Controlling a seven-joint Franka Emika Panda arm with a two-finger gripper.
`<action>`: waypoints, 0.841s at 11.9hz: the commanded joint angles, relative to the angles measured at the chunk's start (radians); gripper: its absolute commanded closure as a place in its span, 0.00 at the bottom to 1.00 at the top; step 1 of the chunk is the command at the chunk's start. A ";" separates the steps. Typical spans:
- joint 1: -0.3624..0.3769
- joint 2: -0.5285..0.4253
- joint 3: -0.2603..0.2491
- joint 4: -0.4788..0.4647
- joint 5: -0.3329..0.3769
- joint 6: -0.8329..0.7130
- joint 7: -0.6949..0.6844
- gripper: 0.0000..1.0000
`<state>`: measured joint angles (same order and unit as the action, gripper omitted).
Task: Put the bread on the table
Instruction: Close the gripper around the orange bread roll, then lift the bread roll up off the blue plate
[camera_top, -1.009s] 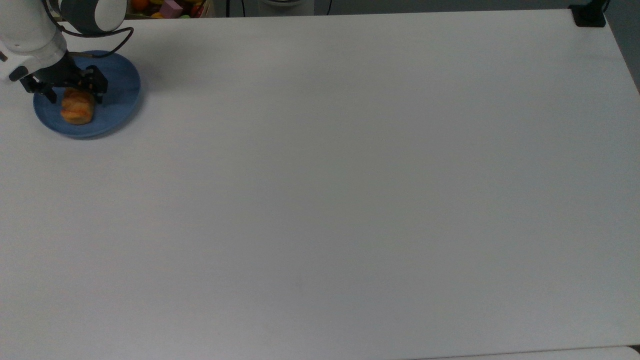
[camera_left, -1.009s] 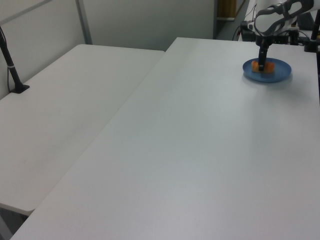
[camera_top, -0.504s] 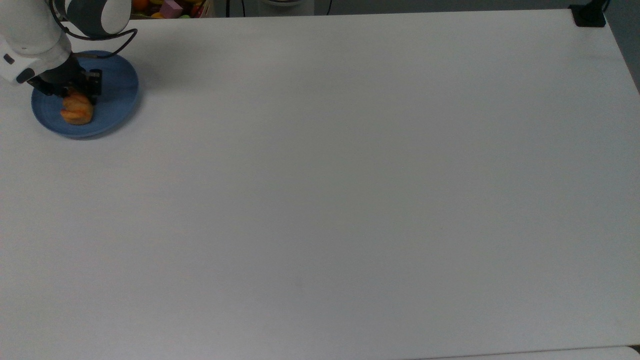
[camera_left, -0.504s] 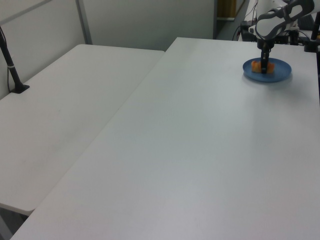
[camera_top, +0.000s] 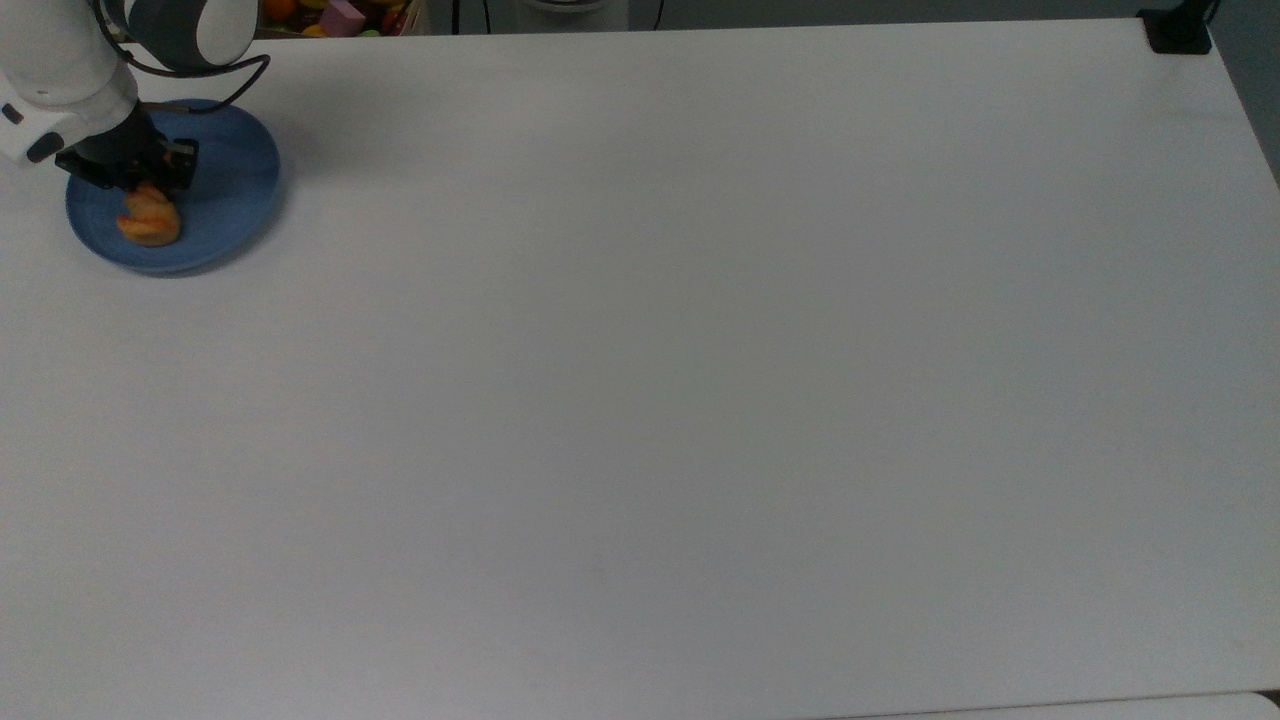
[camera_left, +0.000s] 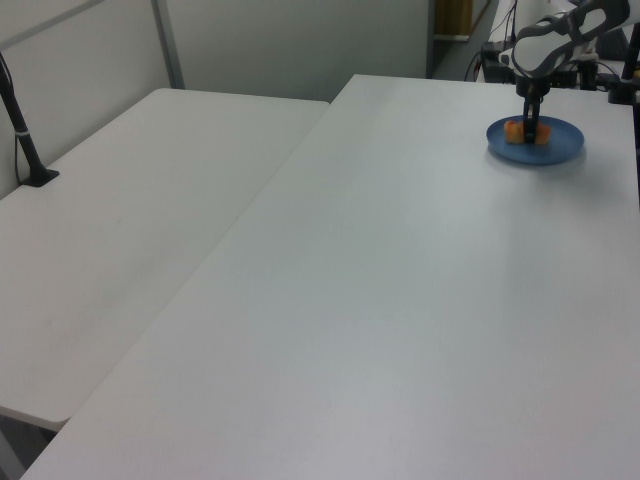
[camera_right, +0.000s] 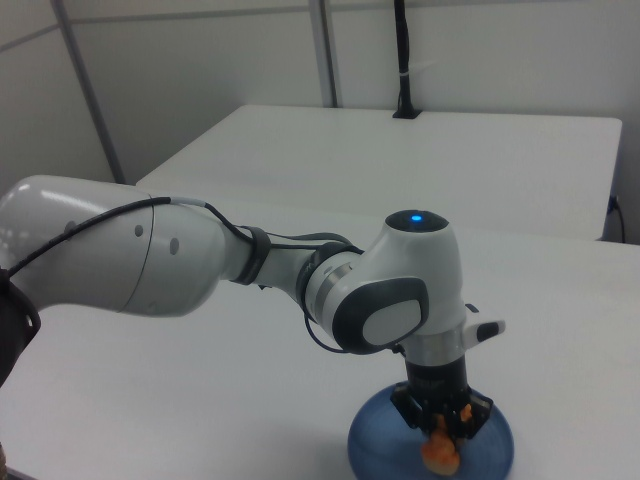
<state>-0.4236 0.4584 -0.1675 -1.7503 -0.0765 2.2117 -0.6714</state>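
Top view comparison: one second ago the black two-finger gripper (camera_top: 140, 180) had its fingers spread on either side of the small oblong golden-orange bread (camera_top: 150, 220); the fingers have since drawn together and now clamp the bread's upper end. The visible part of the bread has become smaller and rounder beneath the gripper body. The round blue plate (camera_top: 235, 190) has shifted only slightly and sits at about 10 o'clock on the large white matte table (camera_top: 660, 380), near its edge.

Bread location: over the plate, inside its rim, toward the top view's left. Whether its underside touches the plate cannot be told.

Materials and shapes: the bread has a ridged, glossy crust. The plate is smooth, shallow, with a raised rim. The tabletop is plain and rectangular.

Right view: the white glossy arm (camera_right: 200, 260) with rounded grey joint caps reaches in from the left, its wrist pointing down; the gripper (camera_right: 442, 425) grips the bread (camera_right: 441, 452) over the plate (camera_right: 375, 440).

Left view: the gripper (camera_left: 531, 125) stands vertical on the bread (camera_left: 516, 131), at the plate (camera_left: 560, 148).
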 joint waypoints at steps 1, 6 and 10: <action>-0.003 -0.026 -0.003 -0.029 -0.014 0.019 -0.020 0.77; 0.017 -0.147 -0.001 -0.025 -0.013 -0.119 -0.017 0.77; 0.141 -0.317 0.009 -0.028 -0.011 -0.384 -0.004 0.75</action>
<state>-0.3648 0.2581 -0.1561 -1.7415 -0.0765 1.9616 -0.6783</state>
